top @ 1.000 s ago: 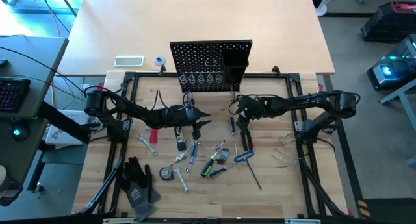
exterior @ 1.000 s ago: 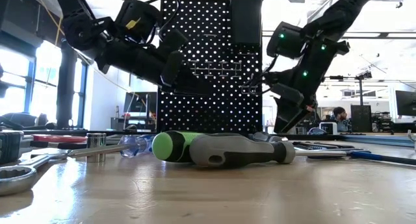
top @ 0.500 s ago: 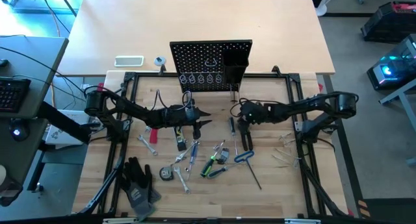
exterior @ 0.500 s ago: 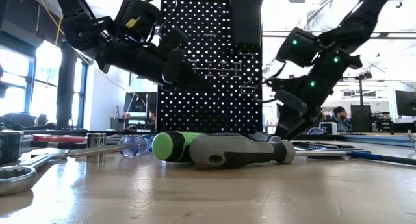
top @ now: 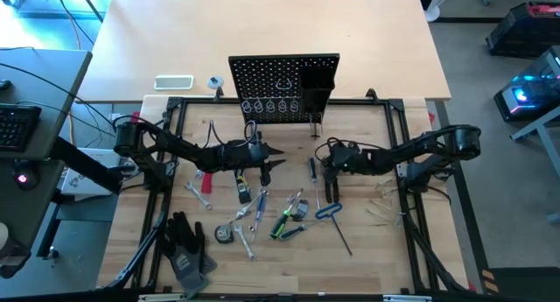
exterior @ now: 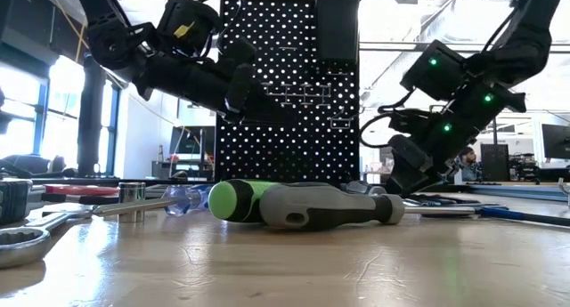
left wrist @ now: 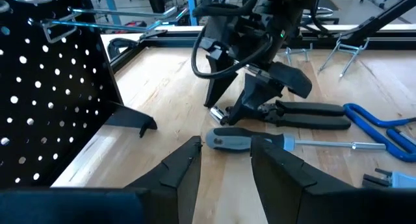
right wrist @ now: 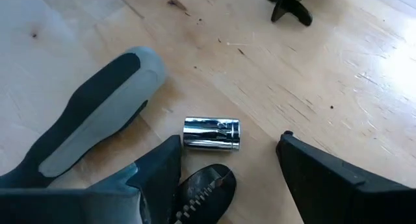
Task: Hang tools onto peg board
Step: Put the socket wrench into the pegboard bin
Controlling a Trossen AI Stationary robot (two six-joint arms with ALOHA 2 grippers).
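Since a second ago my right arm has dropped and drawn back toward its own side, so my right gripper (top: 327, 166) now sits low over the wooden table (top: 367, 249), right at the black pliers (left wrist: 305, 113) and the grey-and-black-handled screwdriver (right wrist: 84, 120). Its fingers stand wide apart with a small shiny silver socket between their tips; in the right wrist view one finger (right wrist: 162, 172) is just beside the socket (right wrist: 212, 133), which lies on its side on the bare wood, and the other (right wrist: 338, 178) is clear of it. The screwdriver's handle lies beside that socket.

My left gripper (top: 273, 158) hangs above the table in front of the black upright perforated peg board (top: 271, 79), fingers partly apart and empty, pointing across at the right gripper.

All the loose tools lie flat on the table in front of the board: a green-handled screwdriver (top: 282, 225), a blue-handled hex key (top: 330, 211), a blue-handled screwdriver (top: 260, 202), silver wrenches (top: 247, 241) and a red-and-black flat tool (top: 206, 185). The peg board's wire ring holders (top: 271, 106) are in a row along its lower edge, and its black box bin (top: 317, 74) is on the right part. A pair of black work gloves (top: 185, 245) lies near the table's front left.
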